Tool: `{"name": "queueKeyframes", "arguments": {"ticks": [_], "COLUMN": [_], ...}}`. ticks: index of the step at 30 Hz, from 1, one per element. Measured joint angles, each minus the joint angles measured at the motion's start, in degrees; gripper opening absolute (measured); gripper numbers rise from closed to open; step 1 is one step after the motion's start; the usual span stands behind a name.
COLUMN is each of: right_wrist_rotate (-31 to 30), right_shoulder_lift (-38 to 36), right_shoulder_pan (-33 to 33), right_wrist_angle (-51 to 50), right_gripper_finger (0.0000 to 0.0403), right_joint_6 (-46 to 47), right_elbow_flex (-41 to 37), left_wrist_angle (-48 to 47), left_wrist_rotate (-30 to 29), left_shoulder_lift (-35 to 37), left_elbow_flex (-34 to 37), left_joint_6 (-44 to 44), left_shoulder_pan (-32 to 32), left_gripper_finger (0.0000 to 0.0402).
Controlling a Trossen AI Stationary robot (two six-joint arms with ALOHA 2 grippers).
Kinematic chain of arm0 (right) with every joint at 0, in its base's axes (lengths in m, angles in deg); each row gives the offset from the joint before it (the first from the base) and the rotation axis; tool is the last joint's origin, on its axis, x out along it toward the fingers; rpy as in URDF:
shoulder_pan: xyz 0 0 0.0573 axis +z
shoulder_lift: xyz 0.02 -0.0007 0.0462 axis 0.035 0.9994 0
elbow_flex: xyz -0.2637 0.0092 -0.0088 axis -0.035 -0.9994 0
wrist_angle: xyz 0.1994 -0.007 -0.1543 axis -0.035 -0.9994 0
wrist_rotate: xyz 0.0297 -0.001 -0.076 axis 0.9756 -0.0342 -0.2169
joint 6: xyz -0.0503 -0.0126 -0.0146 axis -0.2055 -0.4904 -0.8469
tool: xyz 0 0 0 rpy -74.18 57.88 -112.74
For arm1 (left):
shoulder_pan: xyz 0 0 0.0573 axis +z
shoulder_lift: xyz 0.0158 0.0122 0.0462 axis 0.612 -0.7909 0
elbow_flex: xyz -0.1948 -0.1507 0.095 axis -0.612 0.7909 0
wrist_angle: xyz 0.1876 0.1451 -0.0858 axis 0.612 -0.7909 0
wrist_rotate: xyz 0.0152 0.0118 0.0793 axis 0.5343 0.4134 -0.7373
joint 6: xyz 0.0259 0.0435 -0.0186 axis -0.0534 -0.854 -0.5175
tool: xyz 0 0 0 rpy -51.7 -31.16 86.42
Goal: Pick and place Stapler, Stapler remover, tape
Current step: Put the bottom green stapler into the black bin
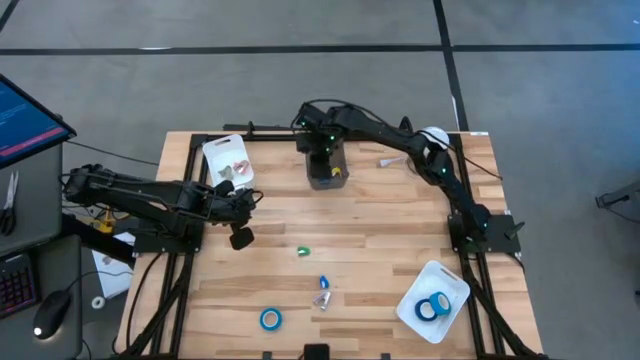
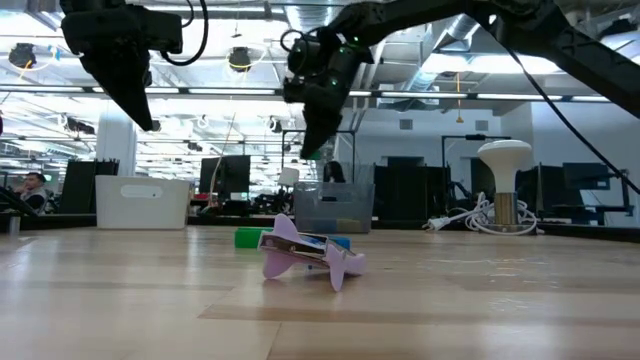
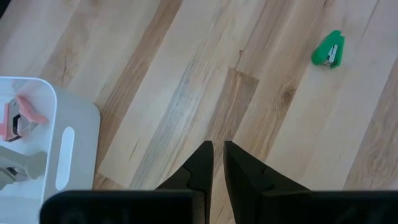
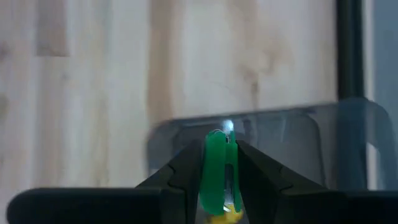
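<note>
**Green stapler held over the grey bin**

The right tool (image 4: 219,177) grips a green stapler (image 4: 215,171) above the grey bin (image 1: 327,170) at the desk's (image 1: 400,220) 12 o'clock edge. The left tool (image 3: 217,163), clenched and empty, hovers near 9 o'clock. Blue tape (image 1: 270,319) lies toward 6 o'clock.

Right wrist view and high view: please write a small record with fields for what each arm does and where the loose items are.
right end effector: shut on a green item, above the grey bin
left end effector: shut, holds nothing, near the white tray
green stapler: on the table, mid area
blue tape roll: alone on the table, near front edge
white bin: holds two blue tape rolls
</note>
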Motion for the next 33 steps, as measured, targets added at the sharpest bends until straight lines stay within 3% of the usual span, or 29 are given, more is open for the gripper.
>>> {"name": "queueKeyframes", "arguments": {"ticks": [14,33], "right_wrist_rotate": [0.3,0.4], "right_shoulder_lift": [0.2,0.1], "right_shoulder_pan": [-5.2,-5.7], "right_wrist_angle": [1.9,4.1], "right_gripper_finger": [0.0087,0.0087], "right_joint_6": [5.0,6.4], "right_elbow_flex": [-7.4,-13.3], "left_wrist_angle": [0.0,0.0], "left_wrist_rotate": [0.0,0.0], "left_shoulder_lift": [0.0,0.0], "left_elbow_flex": [0.0,0.0], "left_joint_6": [0.0,0.2], "left_shoulder_pan": [0.0,0.0], "left_gripper_finger": [0.003,0.003]}}
